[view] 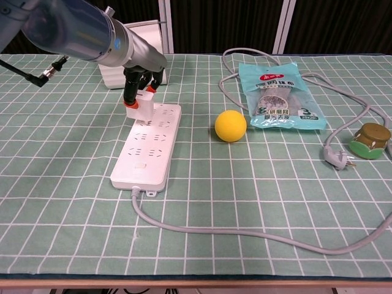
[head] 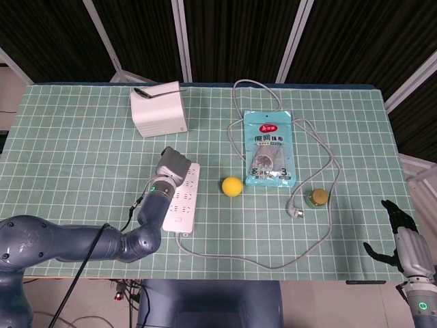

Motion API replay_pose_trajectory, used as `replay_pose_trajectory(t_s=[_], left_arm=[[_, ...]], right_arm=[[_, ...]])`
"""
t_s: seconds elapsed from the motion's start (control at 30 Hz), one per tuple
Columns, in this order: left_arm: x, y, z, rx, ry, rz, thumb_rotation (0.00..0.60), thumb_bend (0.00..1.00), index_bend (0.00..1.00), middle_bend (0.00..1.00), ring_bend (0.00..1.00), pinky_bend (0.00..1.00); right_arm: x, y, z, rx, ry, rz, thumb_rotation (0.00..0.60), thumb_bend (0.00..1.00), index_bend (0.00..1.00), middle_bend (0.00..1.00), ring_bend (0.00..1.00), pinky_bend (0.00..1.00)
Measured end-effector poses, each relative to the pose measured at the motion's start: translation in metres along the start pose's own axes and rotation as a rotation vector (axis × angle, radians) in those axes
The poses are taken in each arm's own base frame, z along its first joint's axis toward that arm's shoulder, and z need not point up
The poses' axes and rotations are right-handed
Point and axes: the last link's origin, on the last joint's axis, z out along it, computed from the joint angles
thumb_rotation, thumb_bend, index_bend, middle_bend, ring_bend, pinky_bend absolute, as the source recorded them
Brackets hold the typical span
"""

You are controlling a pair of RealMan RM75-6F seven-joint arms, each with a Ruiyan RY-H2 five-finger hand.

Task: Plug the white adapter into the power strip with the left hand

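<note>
While left hand (view: 142,78) grips, white adapter (view: 144,108) upright, prongs toward power strip (view: 147,144)

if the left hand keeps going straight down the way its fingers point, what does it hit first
Probably the power strip. The left hand holds the white adapter directly over the strip's far end, so the adapter should meet the sockets first. Whether it already touches is unclear.

Counted on the table: one power strip (view: 147,145), one white adapter (view: 144,105), one yellow ball (view: 230,126), one packet of cleaning cloths, one white box (head: 159,112), one spoon (head: 158,90), one small jar (view: 370,139), one loose plug (view: 336,158).
</note>
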Motion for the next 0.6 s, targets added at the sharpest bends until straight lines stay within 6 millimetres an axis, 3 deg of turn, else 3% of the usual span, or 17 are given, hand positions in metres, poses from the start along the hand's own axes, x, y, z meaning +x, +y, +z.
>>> replay_pose_trajectory(t_s=[0.6], left_arm=[[-0.0028, 0.0039, 0.0001, -0.008, -0.006, 0.000, 0.600, 0.53, 0.72, 0.73, 0.30, 0.27]], right_arm=[[0.0003, -0.0004, -0.0001, 0.000, 0.001, 0.002, 0.600, 0.34, 0.00, 0.00, 0.00, 0.00]])
